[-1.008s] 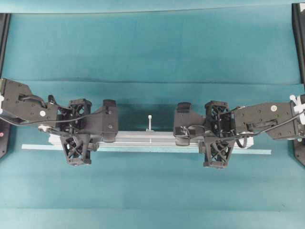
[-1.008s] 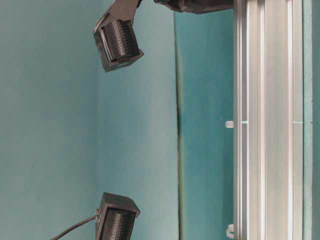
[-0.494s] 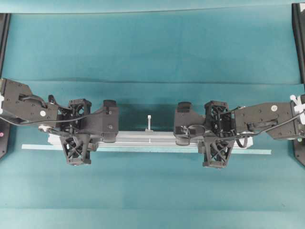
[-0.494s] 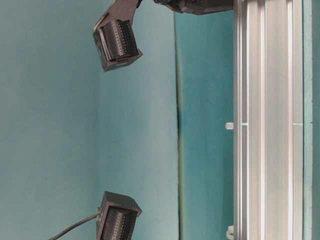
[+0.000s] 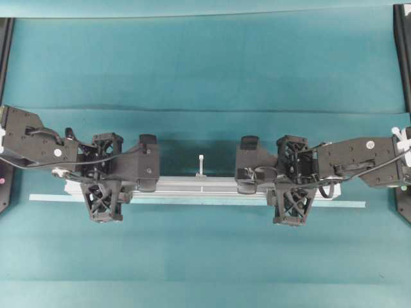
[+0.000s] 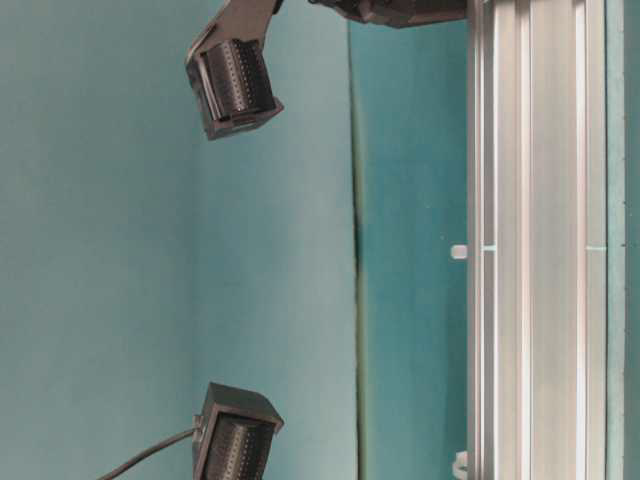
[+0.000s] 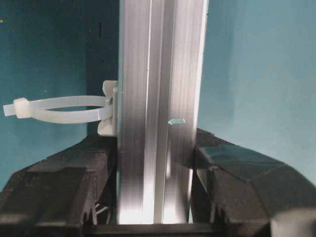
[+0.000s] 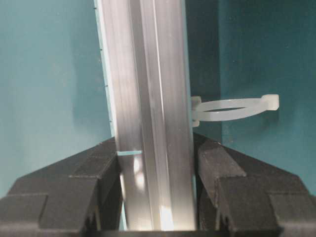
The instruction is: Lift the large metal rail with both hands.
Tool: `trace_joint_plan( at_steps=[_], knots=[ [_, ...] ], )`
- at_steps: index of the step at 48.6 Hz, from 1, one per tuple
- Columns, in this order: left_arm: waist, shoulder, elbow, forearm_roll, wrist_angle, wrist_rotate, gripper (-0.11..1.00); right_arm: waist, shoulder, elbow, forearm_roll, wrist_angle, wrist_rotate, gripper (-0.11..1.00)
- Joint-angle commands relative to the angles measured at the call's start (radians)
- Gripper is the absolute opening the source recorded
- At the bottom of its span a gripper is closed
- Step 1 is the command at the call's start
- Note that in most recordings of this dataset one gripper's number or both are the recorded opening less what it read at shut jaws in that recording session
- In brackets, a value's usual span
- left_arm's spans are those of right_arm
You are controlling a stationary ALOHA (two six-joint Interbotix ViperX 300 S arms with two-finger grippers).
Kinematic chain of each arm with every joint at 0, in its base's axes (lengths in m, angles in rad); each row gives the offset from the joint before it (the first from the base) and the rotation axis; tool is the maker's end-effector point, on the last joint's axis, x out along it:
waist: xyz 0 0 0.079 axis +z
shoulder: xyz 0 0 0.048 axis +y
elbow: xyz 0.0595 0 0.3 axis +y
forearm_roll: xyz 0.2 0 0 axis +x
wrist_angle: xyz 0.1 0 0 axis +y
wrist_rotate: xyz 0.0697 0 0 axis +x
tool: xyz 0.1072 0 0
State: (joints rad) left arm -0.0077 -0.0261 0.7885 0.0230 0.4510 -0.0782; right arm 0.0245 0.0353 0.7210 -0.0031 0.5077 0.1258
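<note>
Nothing shifted since earlier frame: my left gripper (image 5: 103, 178) and right gripper (image 5: 293, 181) both pinching large metal rail (image 5: 202, 187). Risk: uneven lift tilts rail, slips from fingers.

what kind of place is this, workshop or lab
Likely a robotics lab bench: a teal table cover, a left gripper and a right gripper clamped on one metal rail.
</note>
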Motion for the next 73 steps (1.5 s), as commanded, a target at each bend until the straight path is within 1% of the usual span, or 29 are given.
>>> trace_joint_plan(
  at_steps=[1, 2, 4, 10, 12, 14, 15, 20, 22, 24, 26, 36, 45, 58, 73],
  knots=[
    [-0.003, -0.006, -0.003, 0.003, -0.005, -0.006, 0.37, 0.005, 0.006, -0.005, 0.008, -0.003, 0.005, 0.4],
    [-0.003, -0.006, -0.003, 0.003, -0.005, -0.008, 0.37, 0.005, 0.006, -0.005, 0.006, -0.002, 0.005, 0.4],
    [-0.003, -0.006, -0.003, 0.003, -0.006, -0.009, 0.37, 0.005, 0.006, -0.005, 0.009, 0.003, 0.005, 0.45],
    [-0.003, -0.006, -0.003, 0.0, -0.008, -0.005, 0.37, 0.005, 0.006, -0.005, 0.026, 0.009, 0.002, 0.77],
    [-0.003, -0.005, -0.005, 0.0, -0.008, -0.006, 0.37, 0.005, 0.005, -0.005, 0.028, 0.009, 0.002, 0.85],
    [-0.003, -0.005, -0.006, 0.0, -0.006, -0.008, 0.39, 0.005, 0.005, -0.005, 0.028, 0.009, 0.0, 0.88],
    [-0.003, -0.006, -0.006, 0.003, -0.008, -0.012, 0.43, 0.005, 0.005, -0.006, 0.028, 0.009, 0.0, 0.88],
    [-0.006, -0.006, -0.008, 0.0, -0.006, -0.011, 0.74, 0.005, -0.002, -0.008, 0.028, 0.008, -0.002, 0.9],
    [-0.006, -0.008, -0.008, 0.003, -0.005, -0.009, 0.85, 0.005, -0.009, -0.008, 0.028, 0.009, -0.003, 0.91],
    [-0.006, -0.009, -0.008, 0.0, -0.002, -0.006, 0.93, 0.005, -0.015, -0.009, 0.025, 0.009, -0.005, 0.91],
    [-0.006, -0.014, -0.008, 0.003, 0.0, -0.006, 0.96, 0.003, -0.026, -0.008, 0.023, 0.009, -0.006, 0.92],
    [-0.003, -0.118, -0.003, 0.003, 0.014, 0.0, 0.95, -0.003, -0.127, -0.003, 0.003, 0.025, -0.002, 0.93],
    [-0.009, -0.252, -0.015, 0.003, 0.055, 0.005, 0.95, -0.012, -0.239, -0.009, 0.002, 0.04, -0.003, 0.93],
    [-0.017, -0.419, -0.032, 0.003, 0.063, 0.005, 0.95, -0.037, -0.423, -0.006, -0.043, 0.04, -0.002, 0.93],
    [-0.017, -0.551, -0.034, 0.003, 0.048, 0.003, 0.95, -0.046, -0.575, 0.018, -0.046, 0.04, 0.0, 0.93]
  ],
)
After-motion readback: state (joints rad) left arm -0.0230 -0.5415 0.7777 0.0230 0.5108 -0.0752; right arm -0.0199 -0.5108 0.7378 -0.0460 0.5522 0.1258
